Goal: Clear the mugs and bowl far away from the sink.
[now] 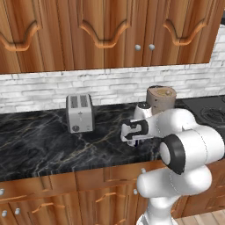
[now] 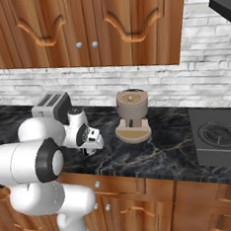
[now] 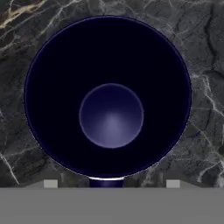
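One mug [image 3: 108,98]: dark blue, upright on the counter [image 3: 205,65], directly under the gripper [image 1: 130,133].
Claw: spread wide, holding nothing.
Handling: rigid, glossy, probably slippery; pinch the rim wall.

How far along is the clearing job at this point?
Looks done: a dark navy round mug stands upright on the black marble counter, on the stretch with the silver toaster and brown coffee machine. In hand: nothing; the gripper hangs over the mug, jaws apart. Left: whether other mugs or the bowl remain cannot be told from here.
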